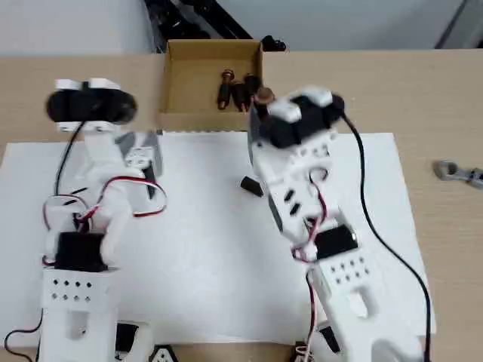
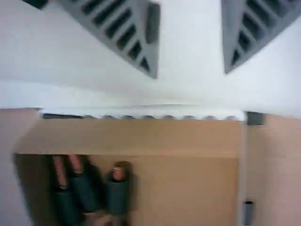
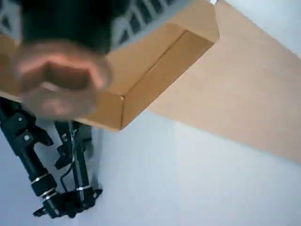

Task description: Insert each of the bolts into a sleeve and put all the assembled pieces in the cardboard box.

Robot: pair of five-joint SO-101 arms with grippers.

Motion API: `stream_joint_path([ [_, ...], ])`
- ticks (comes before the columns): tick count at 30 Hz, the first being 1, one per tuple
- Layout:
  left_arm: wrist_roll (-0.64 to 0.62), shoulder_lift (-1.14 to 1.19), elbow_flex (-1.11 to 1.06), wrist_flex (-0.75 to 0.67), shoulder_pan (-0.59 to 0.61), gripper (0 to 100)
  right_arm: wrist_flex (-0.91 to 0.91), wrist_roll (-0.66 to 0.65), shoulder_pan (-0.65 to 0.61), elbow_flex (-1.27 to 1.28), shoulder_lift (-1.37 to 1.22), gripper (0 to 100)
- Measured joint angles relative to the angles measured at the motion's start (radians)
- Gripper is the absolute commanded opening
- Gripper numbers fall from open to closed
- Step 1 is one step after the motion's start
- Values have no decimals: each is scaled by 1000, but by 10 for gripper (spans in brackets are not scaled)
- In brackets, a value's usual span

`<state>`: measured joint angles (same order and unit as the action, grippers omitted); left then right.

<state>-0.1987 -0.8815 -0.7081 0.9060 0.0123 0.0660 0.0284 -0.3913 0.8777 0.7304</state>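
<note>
Grey-fingered, the left claw (image 2: 188,59) hangs spread and empty over the white sheet (image 1: 196,249), just short of the cardboard box (image 1: 175,83). Three assembled pieces (image 1: 235,89) already lie inside, toward its right side. At the box's right wall the right claw (image 1: 262,104) pinches a fourth piece (image 3: 61,77), copper bolt head showing, not yet dropped in. A small dark part (image 1: 251,185) beside that arm may be a leftover sleeve; I cannot tell.
</note>
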Motion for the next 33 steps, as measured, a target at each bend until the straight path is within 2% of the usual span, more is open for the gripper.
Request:
stream_joint_path([
  [7,5,0,-86,0,83,73,0,0,0,-279,-319,4],
  [13,0,0,-135,0,146,21,0,0,0,-543,-606,4],
  [25,0,0,-146,0,161,19,0,0,8,-1091,-1244,5],
  [33,0,0,-146,0,161,19,0,0,28,-1316,-1490,9],
])
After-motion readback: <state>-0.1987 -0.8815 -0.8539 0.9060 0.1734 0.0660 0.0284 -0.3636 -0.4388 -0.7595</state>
